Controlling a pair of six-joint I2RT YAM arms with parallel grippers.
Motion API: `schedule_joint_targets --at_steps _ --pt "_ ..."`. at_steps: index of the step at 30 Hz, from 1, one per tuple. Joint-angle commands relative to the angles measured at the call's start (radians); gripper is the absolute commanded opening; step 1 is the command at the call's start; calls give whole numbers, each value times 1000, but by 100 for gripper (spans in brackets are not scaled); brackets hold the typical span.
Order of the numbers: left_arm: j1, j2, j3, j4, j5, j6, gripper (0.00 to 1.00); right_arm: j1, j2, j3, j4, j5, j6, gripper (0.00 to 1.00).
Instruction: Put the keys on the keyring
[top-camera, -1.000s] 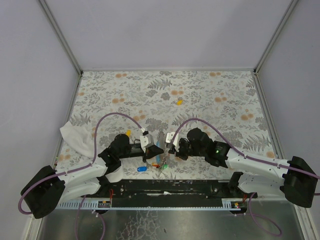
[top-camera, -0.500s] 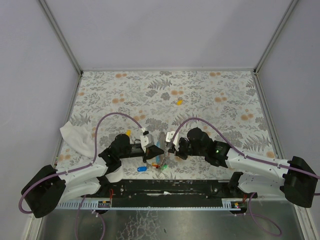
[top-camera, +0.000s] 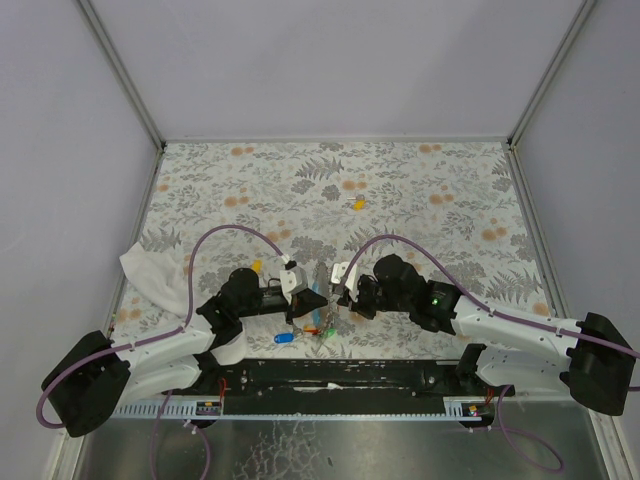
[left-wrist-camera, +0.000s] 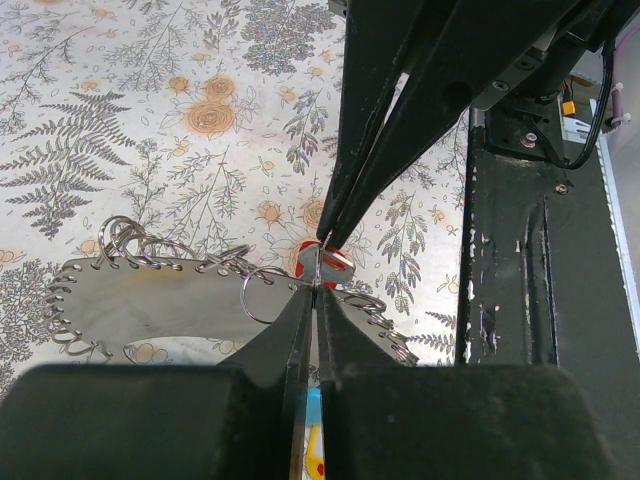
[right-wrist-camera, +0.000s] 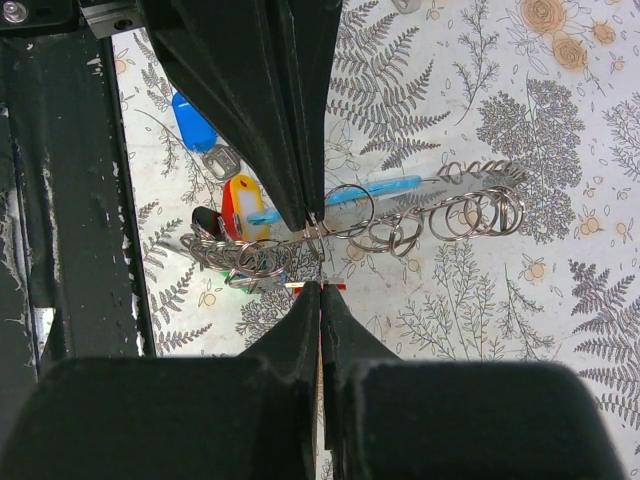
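The left claw is clamped shut on the keyring, and the right claw is clamped shut on a red-headed key; both are met tip to tip low over the near edge of the worktop. The key is held just beside the ring wire, on the right claw's side, with the ring-edged grey plate laid crosswise to the line of the claws. Alignment of key hole and ring opening is judged decisive.

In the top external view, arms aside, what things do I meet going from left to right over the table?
The white cloth → blue-headed key → key cluster on the ring → small yellow piece farther back.
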Motion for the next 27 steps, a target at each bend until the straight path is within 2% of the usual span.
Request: schedule_joint_targets --at_steps 1,27 --pt "4 -10 32 87 -2 2 0 1 -24 43 17 4 -8 0" --pt "4 11 38 100 17 -5 0 1 4 60 27 -55 -6 0"
